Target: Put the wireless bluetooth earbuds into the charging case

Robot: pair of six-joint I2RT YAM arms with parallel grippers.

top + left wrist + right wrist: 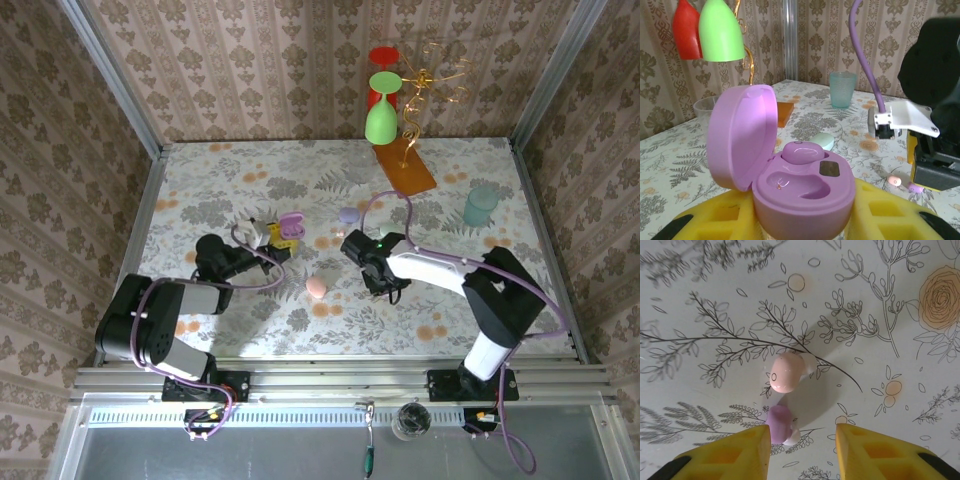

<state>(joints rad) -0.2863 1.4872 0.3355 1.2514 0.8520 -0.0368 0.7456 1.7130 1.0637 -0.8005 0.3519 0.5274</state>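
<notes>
The lilac charging case point(805, 200) stands with its lid open, and my left gripper point(805, 220) is shut on its base between yellow pads; the case point(290, 224) and that gripper point(272, 244) sit left of centre in the top view. One lilac earbud point(802, 151) sits in the far slot, while the near slot point(800, 184) is bare. On the table lie a pink earbud point(786, 372) and a lilac earbud point(779, 424). My right gripper point(802, 450) hangs open over them, the lilac earbud touching its left finger point(740, 452). The right gripper point(380, 280) is at the table's middle.
A pink pebble-shaped case point(316, 288) lies left of the right gripper, and a lilac one point(348, 215) lies farther back. A mint case point(822, 141) rests beyond the held case. A teal cup point(481, 205), an orange board point(404, 168) and green point(381, 112) and red point(381, 62) glasses stand at the back.
</notes>
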